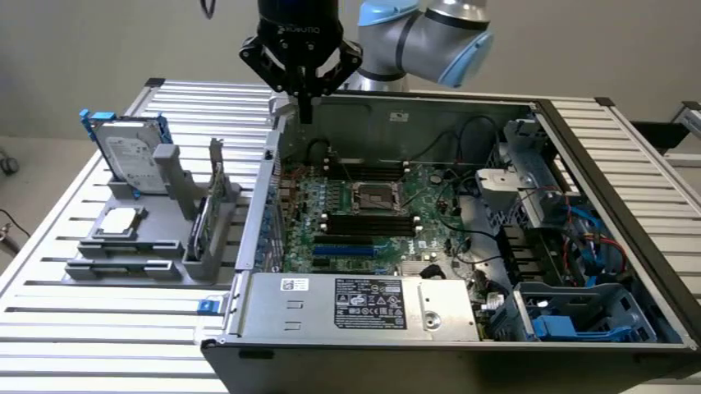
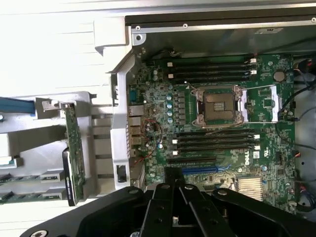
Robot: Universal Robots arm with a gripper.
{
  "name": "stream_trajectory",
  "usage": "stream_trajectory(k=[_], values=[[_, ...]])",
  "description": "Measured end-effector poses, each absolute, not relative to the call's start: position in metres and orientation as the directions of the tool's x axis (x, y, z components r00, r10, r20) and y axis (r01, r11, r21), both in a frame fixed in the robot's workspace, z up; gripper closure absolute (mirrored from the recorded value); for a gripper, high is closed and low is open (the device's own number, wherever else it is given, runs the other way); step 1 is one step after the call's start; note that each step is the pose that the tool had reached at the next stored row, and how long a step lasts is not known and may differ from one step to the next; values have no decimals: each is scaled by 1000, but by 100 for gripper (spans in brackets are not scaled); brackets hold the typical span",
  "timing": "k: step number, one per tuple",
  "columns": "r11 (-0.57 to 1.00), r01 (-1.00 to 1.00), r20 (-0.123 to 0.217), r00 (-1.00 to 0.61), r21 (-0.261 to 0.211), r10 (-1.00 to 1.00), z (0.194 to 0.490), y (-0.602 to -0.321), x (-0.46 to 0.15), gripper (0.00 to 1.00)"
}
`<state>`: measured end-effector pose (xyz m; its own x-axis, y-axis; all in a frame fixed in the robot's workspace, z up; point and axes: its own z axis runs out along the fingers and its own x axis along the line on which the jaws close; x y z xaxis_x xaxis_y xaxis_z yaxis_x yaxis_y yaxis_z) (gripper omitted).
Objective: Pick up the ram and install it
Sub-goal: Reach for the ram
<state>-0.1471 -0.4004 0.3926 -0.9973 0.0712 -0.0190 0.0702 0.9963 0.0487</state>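
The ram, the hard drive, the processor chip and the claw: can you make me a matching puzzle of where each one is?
1. ram
2. hard drive
3. processor chip
4. claw

A. lying flat on the grey holder
B. hovering above the computer case, at its rim
C. standing upright in a blue frame
D. standing on edge in a slot of the holder

Pairs: 1-D, 2-C, 3-A, 4-B
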Motion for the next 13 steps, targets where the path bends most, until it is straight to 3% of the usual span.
stream_trajectory(k=[13], values=[[996,70,-19,-997,49,71,391,-407,-206,89]])
